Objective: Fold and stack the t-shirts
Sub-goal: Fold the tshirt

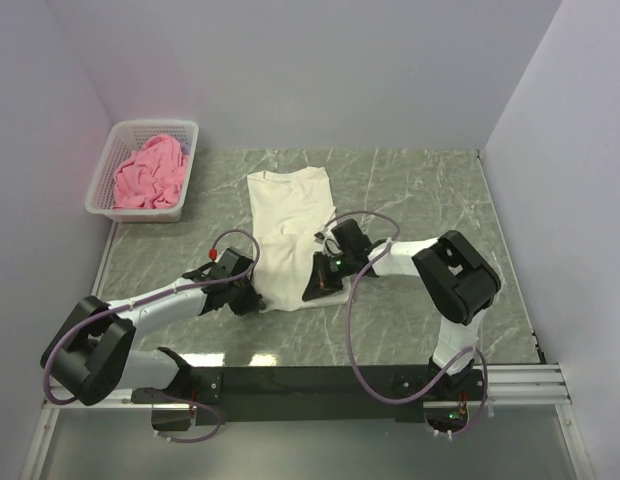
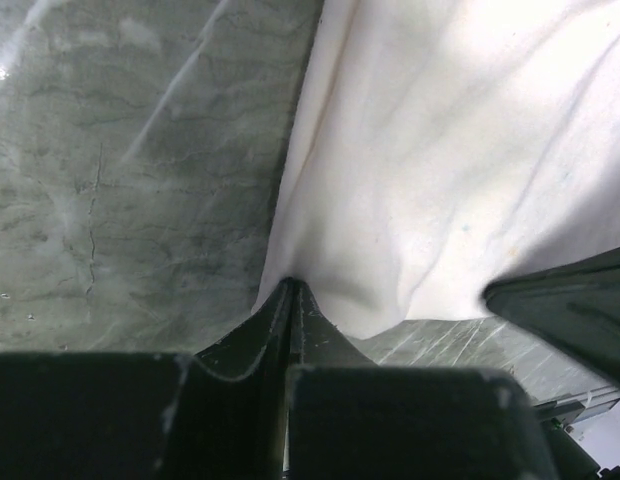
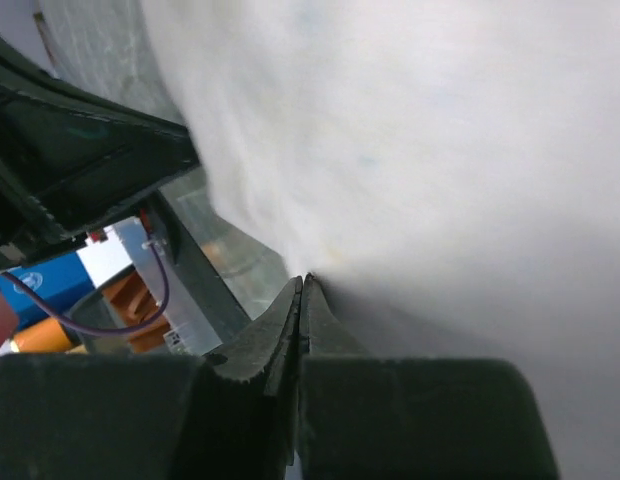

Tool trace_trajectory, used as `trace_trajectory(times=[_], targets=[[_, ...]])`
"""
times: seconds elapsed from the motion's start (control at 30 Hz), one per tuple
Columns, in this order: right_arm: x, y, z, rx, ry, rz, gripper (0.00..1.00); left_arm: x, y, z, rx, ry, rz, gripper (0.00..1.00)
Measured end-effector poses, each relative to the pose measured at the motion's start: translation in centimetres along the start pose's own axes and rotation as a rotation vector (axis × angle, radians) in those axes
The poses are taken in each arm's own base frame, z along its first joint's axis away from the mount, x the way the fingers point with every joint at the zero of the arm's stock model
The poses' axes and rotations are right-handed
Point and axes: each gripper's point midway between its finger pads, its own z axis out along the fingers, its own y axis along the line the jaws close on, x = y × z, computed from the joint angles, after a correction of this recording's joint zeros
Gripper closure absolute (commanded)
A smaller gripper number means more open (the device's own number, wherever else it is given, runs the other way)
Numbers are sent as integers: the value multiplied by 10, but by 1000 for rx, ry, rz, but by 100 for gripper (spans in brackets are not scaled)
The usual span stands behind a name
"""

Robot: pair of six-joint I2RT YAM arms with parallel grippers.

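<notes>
A grey marbled table (image 1: 420, 190) is being enclosed by plain pale walls (image 1: 290, 70). At its centre a cream-white t-shirt (image 1: 288, 225) is lying narrowed lengthwise. It is judged soft, light and limp, best taken at the hem corners. A pink t-shirt (image 1: 150, 172) is sitting in a basket (image 1: 103, 185) at ten o'clock. At six o'clock the cream hem is being pinched by the left gripper (image 2: 288, 290) while the right gripper (image 3: 302, 282), shut and empty, is sweeping over the cloth.
</notes>
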Motion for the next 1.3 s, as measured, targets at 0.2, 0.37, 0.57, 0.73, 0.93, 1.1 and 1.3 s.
trace_trajectory(times=[0.2, 0.37, 0.57, 0.73, 0.93, 1.1, 1.3], targets=[[5, -40, -27, 29, -5, 103, 100, 1, 2, -1, -3, -1, 1, 96], [6, -54, -46, 52, -31, 111, 100, 1, 3, -2, -1, -2, 0, 96], [10, -66, -77, 179, -105, 77, 100, 2, 5, -3, -12, 2, 0, 96], [11, -79, -92, 271, -157, 64, 100, 3, 6, -4, -14, 3, 0, 97], [16, -93, -92, 293, -152, 116, 100, 2, 7, -4, -17, 1, -2, 97], [16, -93, -98, 307, -177, 121, 100, 2, 15, -12, -46, -14, -1, 85], [13, -89, -128, 409, -281, 94, 92, -1, 24, -37, -76, -45, -13, 51]])
